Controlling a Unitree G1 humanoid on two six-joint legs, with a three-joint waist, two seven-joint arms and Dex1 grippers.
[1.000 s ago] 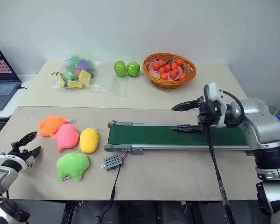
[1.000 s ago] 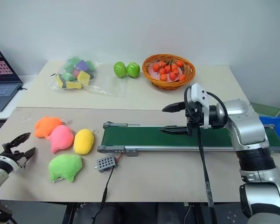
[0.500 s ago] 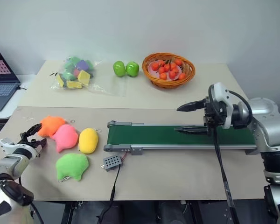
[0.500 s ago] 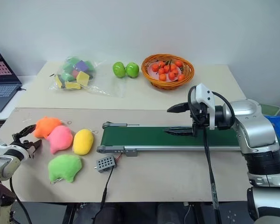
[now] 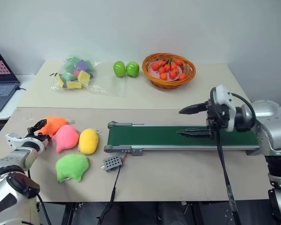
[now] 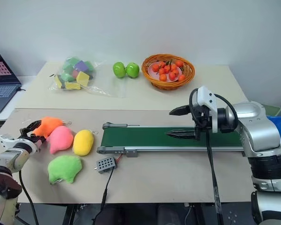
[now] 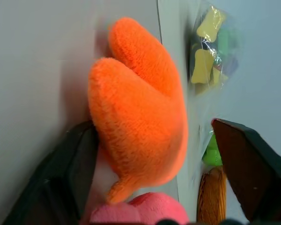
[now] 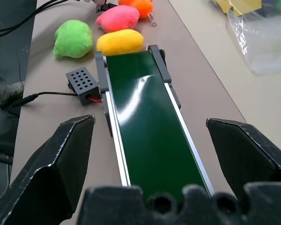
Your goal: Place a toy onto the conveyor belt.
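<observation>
The orange toy (image 7: 138,119) looks soft, light, squishy; left gripper (image 5: 37,130) jaws sit open around it by the counter's left edge, not yet squeezing; grab its fat middle; right gripper (image 5: 189,122) jaws wide open, empty, over the belt (image 5: 178,137).

The belt (image 5: 178,137) lies across the middle of the table (image 5: 178,173), its control box (image 5: 112,162) just before its left end. Left of the belt sit four plush toys; the toy (image 5: 53,124) is leftmost, with the left hand (image 5: 36,131) at it. Behind lie a bag (image 5: 75,72) and a basket (image 5: 169,70). The right hand (image 5: 193,122) hangs over the belt.
</observation>
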